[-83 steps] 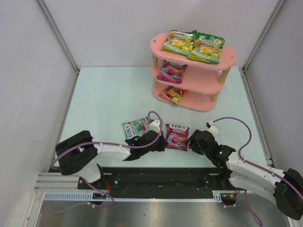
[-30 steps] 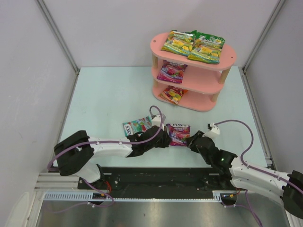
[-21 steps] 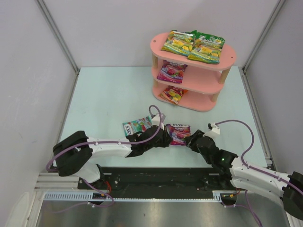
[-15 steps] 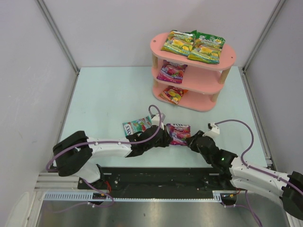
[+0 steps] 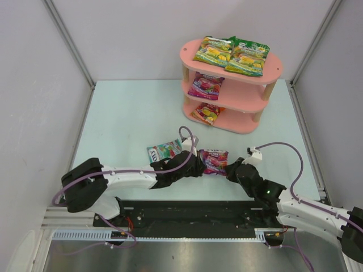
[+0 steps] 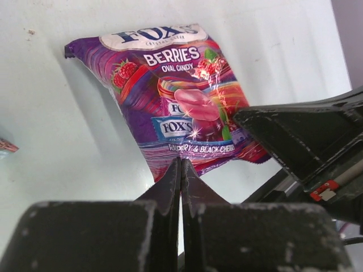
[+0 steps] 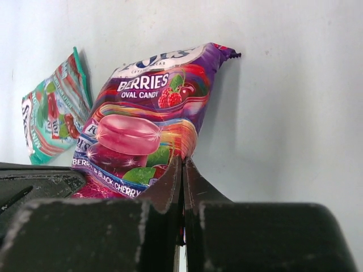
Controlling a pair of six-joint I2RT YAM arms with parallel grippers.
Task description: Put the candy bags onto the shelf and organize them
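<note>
Across the middle of the top view: pale mint table [image 5: 130, 113], grey walls on three sides.

Upper right of that view: pink shelf [image 5: 249, 101], three oval boards on light wooden posts, standing at the far right of the table.

Along the bottom: left arm [image 5: 130, 178] stretched from lower left toward centre, right arm [image 5: 306, 207] stretched from lower right toward centre, tips nearly meeting.

Just below centre: left gripper [image 5: 199, 164] [image 6: 180, 170] pinched tight on the lower edge of the berries bag [image 5: 214, 160] [image 6: 170, 96] [image 7: 147, 124]. Right gripper [image 5: 228, 168] [image 7: 181, 170] likewise clamped closed on the same pouch, at its other lower corner. Purple pouch held between the two, tilted up off the surface, shadow beneath it.

Left of centre, just beside the left gripper: teal bag [image 5: 163, 151] [image 7: 54, 113] flat on the table.

On the top board: two green-yellow bags [image 5: 212, 52] side by side, touching. On the middle board, left end: purple-magenta bag [image 5: 205, 86]. On the bottom board, left end: orange-red bag [image 5: 206, 113].
</note>
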